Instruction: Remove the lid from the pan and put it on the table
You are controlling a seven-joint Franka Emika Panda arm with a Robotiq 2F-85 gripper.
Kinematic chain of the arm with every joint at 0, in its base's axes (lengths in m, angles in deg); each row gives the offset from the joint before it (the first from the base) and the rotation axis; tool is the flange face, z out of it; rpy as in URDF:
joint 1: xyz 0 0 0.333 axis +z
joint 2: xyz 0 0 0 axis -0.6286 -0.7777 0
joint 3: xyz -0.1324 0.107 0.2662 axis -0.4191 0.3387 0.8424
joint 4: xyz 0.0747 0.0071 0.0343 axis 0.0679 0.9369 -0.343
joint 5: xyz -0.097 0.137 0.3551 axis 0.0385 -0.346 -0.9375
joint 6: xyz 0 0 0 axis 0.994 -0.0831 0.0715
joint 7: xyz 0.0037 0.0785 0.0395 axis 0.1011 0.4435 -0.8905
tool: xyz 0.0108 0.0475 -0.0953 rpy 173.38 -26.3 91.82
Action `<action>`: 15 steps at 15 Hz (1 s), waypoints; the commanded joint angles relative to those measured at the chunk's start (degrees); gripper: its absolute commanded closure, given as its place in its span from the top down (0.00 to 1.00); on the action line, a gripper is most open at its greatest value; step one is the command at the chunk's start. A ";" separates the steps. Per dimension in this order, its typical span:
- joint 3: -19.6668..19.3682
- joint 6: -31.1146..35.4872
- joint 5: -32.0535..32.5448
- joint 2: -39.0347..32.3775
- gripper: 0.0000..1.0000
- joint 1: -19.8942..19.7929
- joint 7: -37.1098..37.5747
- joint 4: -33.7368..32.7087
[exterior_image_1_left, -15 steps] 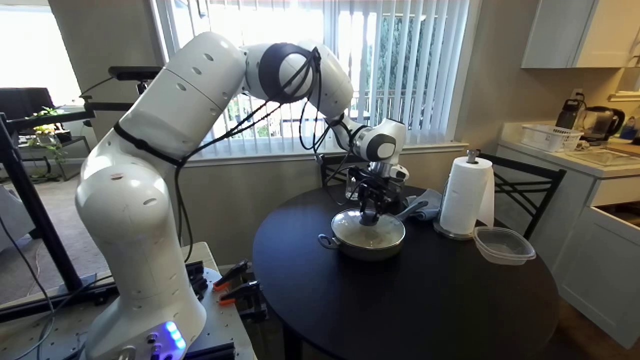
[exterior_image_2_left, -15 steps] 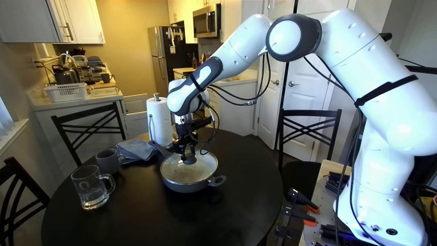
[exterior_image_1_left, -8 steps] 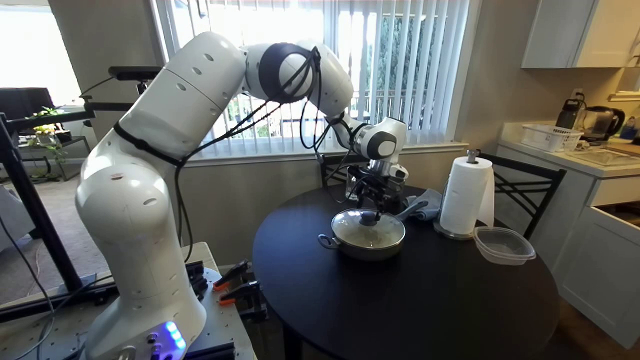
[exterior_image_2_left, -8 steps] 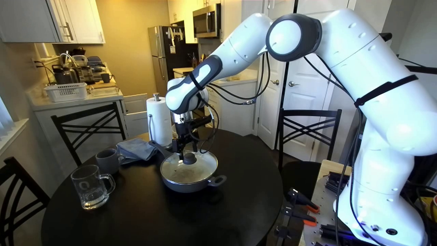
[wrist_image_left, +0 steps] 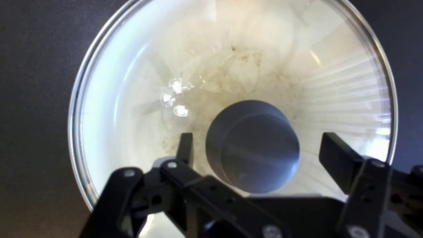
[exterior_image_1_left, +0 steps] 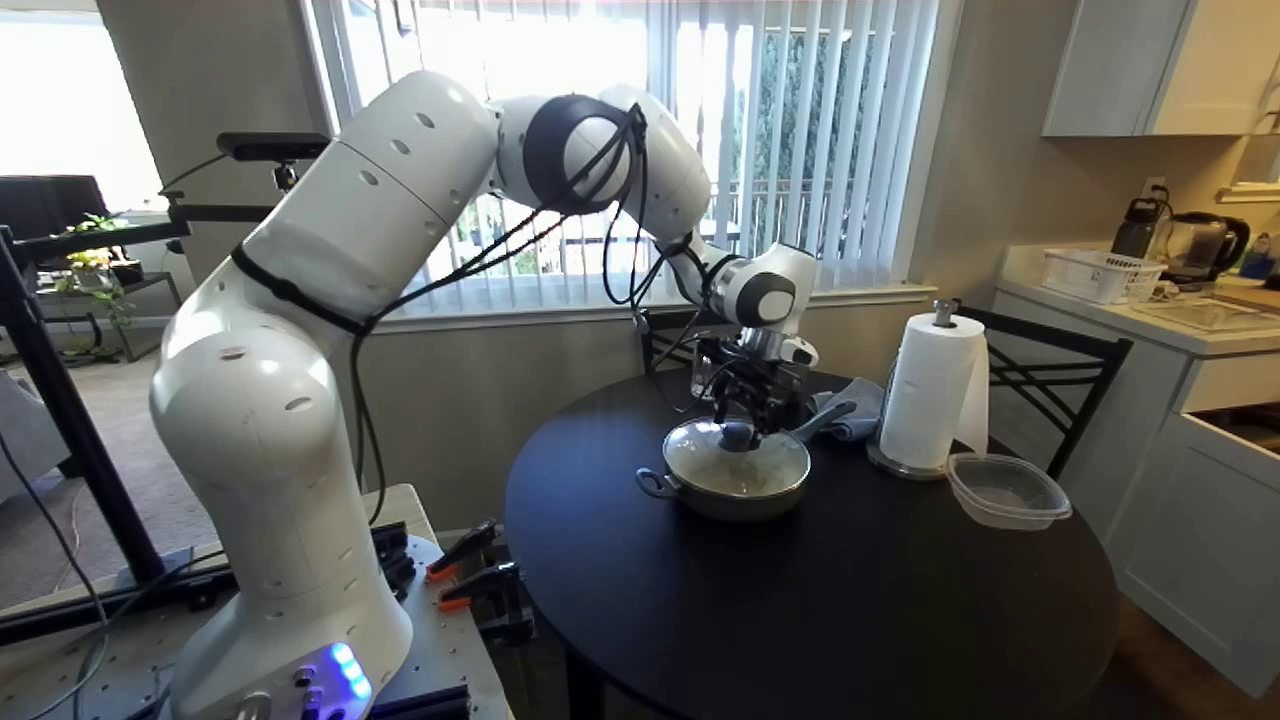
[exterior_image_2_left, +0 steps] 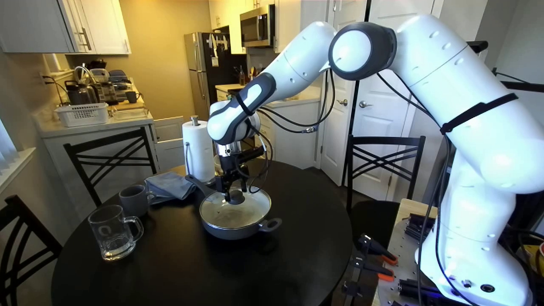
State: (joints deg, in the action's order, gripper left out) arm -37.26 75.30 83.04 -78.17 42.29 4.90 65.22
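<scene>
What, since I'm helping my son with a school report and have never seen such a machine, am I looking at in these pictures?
This is a white robot arm; its black, two-fingered gripper serves as a hand. Both exterior views are taken from outside the robot; the close-up, the wrist view, looks down from the arm itself.

On the round black table stands a pan covered by a see-through lid. Around it are a glass mug, a grey mug, a cloth, a paper-towel roll and a plastic container.

Nothing is held: in the wrist view, the open fingers stand either side of the lid's dark knob, with gaps between.
</scene>
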 commanded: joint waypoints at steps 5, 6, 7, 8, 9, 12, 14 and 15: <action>0.68 -0.19 -0.91 -0.58 0.49 -0.55 0.92 -1.30; 0.67 -0.23 -0.91 -0.57 0.42 -0.56 0.92 -1.34; 0.64 -0.30 -0.90 -0.55 0.37 -0.55 1.03 -1.55; 0.64 -0.41 -0.93 -0.52 0.34 -0.49 1.38 -1.71; 0.48 -0.66 -0.86 -0.49 0.34 -0.42 1.92 -1.81; 0.25 -0.78 -0.64 1.41 0.33 0.08 3.53 -0.56; -0.04 -0.60 -0.29 2.79 0.33 0.48 4.45 0.36; -0.16 -0.65 -0.20 3.41 0.33 0.60 4.92 0.70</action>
State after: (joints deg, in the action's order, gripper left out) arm -37.23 75.29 83.03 -78.40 42.38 7.49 63.82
